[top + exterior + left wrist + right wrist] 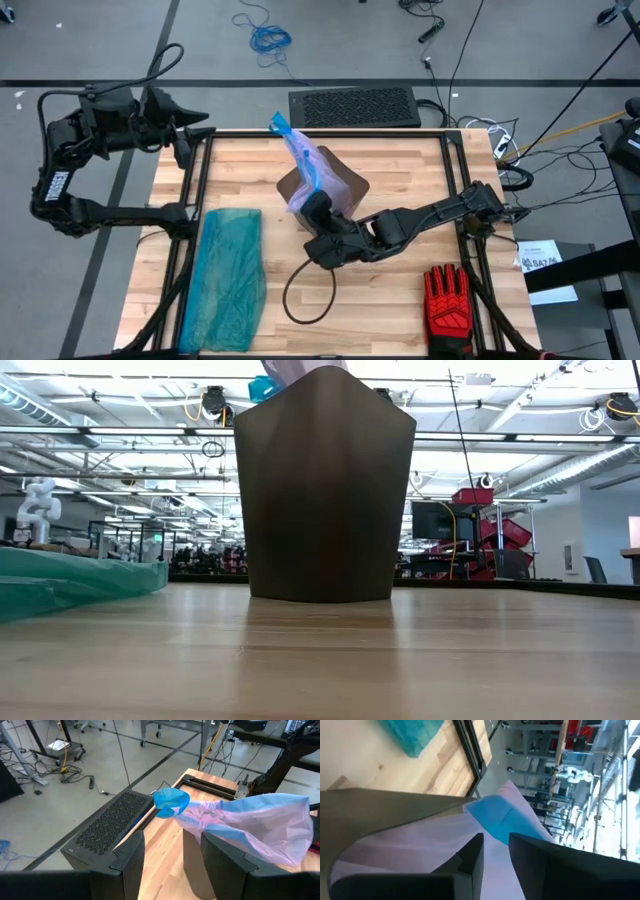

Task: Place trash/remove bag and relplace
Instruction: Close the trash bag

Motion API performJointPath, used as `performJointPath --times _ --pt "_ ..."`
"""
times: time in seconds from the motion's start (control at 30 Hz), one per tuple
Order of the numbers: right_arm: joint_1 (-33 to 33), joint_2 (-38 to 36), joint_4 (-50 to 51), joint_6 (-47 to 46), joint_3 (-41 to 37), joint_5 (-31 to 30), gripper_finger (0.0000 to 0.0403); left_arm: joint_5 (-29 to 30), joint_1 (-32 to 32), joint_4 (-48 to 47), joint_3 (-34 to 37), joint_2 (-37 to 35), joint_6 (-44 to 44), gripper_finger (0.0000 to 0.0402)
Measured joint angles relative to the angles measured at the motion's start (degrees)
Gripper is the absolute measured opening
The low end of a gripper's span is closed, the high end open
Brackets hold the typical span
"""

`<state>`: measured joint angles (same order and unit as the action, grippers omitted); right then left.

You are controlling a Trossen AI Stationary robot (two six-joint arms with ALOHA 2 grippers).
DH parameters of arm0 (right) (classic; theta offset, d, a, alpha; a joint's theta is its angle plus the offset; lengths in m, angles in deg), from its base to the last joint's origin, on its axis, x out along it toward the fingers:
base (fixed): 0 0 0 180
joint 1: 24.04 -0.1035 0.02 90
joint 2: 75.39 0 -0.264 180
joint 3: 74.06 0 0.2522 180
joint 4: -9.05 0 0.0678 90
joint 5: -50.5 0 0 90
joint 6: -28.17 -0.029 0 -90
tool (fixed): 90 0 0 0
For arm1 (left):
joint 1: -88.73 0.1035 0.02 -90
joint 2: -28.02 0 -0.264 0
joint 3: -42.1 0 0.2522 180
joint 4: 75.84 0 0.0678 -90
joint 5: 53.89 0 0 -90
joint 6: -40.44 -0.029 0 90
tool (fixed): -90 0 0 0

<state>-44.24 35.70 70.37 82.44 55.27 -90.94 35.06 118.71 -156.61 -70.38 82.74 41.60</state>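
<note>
Two arms over a butcher-block table (400, 170); only the right one is working. Largest item on the wood: a translucent teal-green plastic bag (228, 278), lying flat along the left side. Mid-table stands a dark brown bin (345, 185), upright, tapering toward its base in the low view. The bag (303, 165), thin pinkish-lavender liner with a blue drawstring rim, stands drawn up out of the bin's mouth and trails toward the table's far edge, the blue bunched at the tip. A red-and-black work glove (447, 300) lies near the front right corner, well apart. No loose trash visible.

Right gripper (495, 851) is at the bin's near rim, fingers narrowed with only a thin gap, lavender film lying between and around them; it is not yet closed on the liner. Left gripper (172, 855) hangs back past the far left corner, fingers part open, empty.

Judgement: film is light, limp, slippery, tears easily. Best hold is the gathered blue drawstring rim, where layers bunch thick.
</note>
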Motion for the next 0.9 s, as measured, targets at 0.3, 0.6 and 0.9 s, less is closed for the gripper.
performJointPath --times 0.3,0.6,0.9 --pt "0.4 0.0 -3.7 0.8 0.0 2.0 0.0043 0.0 0.0 0.0 0.0 0.0 0.0 0.0189" --pt "0.5 0.1 -9.4 -5.4 1.2 1.9 0.0001 0.0 0.0 0.0 0.0 0.0 0.0 0.0189" --pt "3.9 0.0 -4.4 -25.5 12.4 1.9 0.0000 -0.5 0.0 0.0 0.0 0.8 0.0 0.0189"
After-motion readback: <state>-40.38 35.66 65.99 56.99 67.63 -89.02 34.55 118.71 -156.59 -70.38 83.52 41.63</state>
